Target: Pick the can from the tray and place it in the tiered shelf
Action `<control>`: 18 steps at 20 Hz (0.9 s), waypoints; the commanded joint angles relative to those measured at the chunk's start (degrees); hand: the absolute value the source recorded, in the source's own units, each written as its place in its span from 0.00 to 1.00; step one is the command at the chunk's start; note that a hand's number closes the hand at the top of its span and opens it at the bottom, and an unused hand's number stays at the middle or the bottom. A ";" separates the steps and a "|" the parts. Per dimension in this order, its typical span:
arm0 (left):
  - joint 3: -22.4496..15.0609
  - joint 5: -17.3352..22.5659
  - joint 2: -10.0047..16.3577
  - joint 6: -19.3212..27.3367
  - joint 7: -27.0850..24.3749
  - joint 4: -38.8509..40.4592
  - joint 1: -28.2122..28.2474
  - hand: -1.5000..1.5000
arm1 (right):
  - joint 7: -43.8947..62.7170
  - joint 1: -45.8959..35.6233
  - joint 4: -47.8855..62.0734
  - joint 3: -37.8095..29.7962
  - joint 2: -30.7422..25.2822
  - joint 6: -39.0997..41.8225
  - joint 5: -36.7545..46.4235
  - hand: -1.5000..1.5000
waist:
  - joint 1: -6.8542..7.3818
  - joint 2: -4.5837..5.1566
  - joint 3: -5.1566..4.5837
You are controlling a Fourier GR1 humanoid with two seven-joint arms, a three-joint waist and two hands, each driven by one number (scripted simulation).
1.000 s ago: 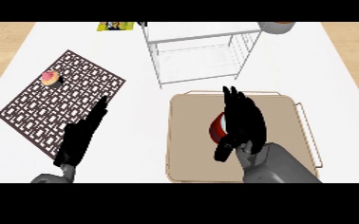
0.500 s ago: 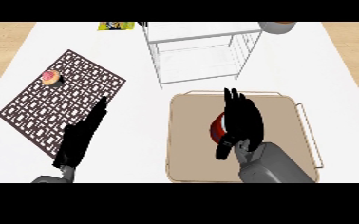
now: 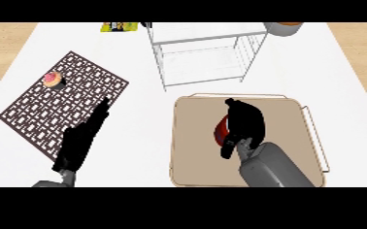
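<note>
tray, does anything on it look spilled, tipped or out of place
Nothing stands out. The tray sits flat on the counter with no spill on it. The red can is the only thing on it, mostly hidden under the right hand, so I cannot tell whether it stands or lies.

1. The white counter [image 3: 337,68] is lit brightly and evenly, as if from overhead.
2. Only a pale grey tone is cast within the wire frame of the tiered shelf [image 3: 204,58].
3. The beige tray [image 3: 197,145] is rendered in flat, uniform tone, with slight darkening along its rim.
4. The left hand [image 3: 82,138] and right hand [image 3: 247,121] are reduced to near-silhouettes, and little surface detail is given.
5. A soft lighter sheen is carried on the top of the grey right forearm [image 3: 276,167].
6. The red of the can [image 3: 221,128] is shaded dark beside the covering hand.
</note>
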 commanded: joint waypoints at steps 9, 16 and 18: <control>2.17 -2.45 -1.84 -1.88 -1.66 -0.38 2.41 0.50 | -4.29 0.18 6.93 -0.30 6.02 -3.24 9.51 1.00 | 0.14 0.52 0.24; 3.93 -4.15 -3.60 -2.85 0.68 1.21 -0.79 0.50 | -7.75 2.86 -1.36 -4.50 1.49 0.26 12.87 1.00 | -0.23 0.50 0.23; 3.24 -4.15 -3.72 -3.11 0.12 0.14 1.80 0.50 | -9.00 10.14 -7.36 -2.00 -0.89 -1.14 12.71 1.00 | -0.35 0.45 0.23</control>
